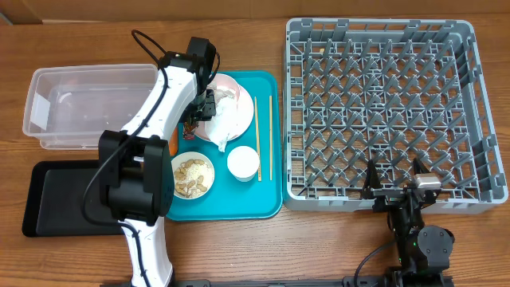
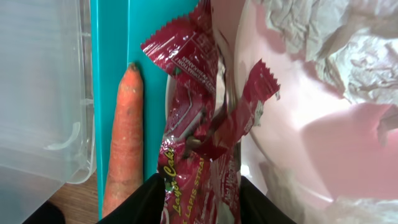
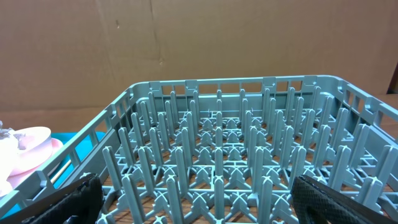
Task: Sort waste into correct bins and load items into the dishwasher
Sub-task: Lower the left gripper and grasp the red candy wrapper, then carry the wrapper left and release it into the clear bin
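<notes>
My left gripper is shut on a red snack wrapper, which fills the gap between both black fingers at the left edge of the pale pink plate. Crumpled white paper lies on that plate. An orange carrot rests beside the wrapper, along the teal tray's left rim. From overhead, the left gripper hovers over the plate. A bowl of beige scraps, a white cup and chopsticks share the tray. My right gripper is open at the grey dish rack's near wall.
A clear plastic tub stands left of the teal tray, with a shallow black tray in front of it. In the right wrist view, rack pegs rise between the wide-apart fingers. Brown cardboard stands behind the rack.
</notes>
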{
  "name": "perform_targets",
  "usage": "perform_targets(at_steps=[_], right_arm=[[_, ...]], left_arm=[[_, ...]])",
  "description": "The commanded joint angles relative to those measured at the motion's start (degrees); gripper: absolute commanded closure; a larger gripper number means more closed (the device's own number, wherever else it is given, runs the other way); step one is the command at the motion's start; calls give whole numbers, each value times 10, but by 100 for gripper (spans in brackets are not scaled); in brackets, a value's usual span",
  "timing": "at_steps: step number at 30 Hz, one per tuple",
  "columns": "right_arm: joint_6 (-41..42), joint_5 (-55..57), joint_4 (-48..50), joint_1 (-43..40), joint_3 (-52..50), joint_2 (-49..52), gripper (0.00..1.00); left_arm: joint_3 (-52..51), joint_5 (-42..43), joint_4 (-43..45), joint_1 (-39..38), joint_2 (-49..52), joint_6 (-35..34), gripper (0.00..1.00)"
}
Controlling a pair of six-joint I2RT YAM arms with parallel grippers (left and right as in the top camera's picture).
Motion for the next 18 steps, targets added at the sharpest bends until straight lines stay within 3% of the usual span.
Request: perform_targets(at_steps=[1,7,12,17,18], right_arm=[[-2,5,3,4,-6,-1,0],[-2,5,3,4,-6,-1,0],[-2,5,3,4,-6,-1,0],[-2,5,3,4,-6,-1,0],[-2,5,3,4,-6,-1,0]], left_arm=[[-4,-8,9,4,5,-4,61],[-21,-8,16,4,5,-4,61],[-21,-8,17,4,5,-4,70],[-23,-8,13,4,5,-4,96],[-23,-8,11,4,5,-4,96]])
